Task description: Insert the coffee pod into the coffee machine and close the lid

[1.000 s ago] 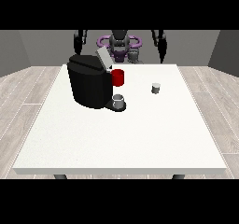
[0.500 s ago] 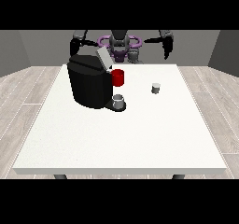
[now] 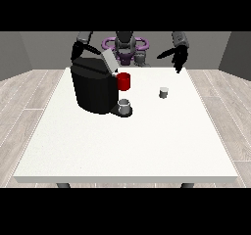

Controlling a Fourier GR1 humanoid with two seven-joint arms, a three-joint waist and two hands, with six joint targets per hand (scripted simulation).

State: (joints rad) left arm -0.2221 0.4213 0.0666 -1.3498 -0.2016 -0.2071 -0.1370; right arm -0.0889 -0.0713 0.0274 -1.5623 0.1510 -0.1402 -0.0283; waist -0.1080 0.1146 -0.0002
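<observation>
A black coffee machine [image 3: 95, 89] stands on the left half of the white table [image 3: 127, 146], its grey lid [image 3: 109, 60] tilted up and open. It has a red part [image 3: 124, 81] on its front and a small grey cup [image 3: 125, 106] on its base. The coffee pod [image 3: 164, 92], a small grey cylinder, stands upright on the table to the right of the machine. The hand at the view's right [image 3: 177, 57] hovers over the table's far edge, behind and above the pod, with its fingers spread and nothing in it. The hand at the view's left [image 3: 78, 49] is partly hidden behind the machine.
The robot's torso [image 3: 125, 45] with purple parts stands behind the table's far edge. Wooden floor surrounds the table. White table surface stretches from the machine and pod to the near edge.
The hand at the view's right has swung outward and come down towards the table's far edge. The hand at the view's left has dropped slightly behind the machine. Pod and machine are unmoved.
</observation>
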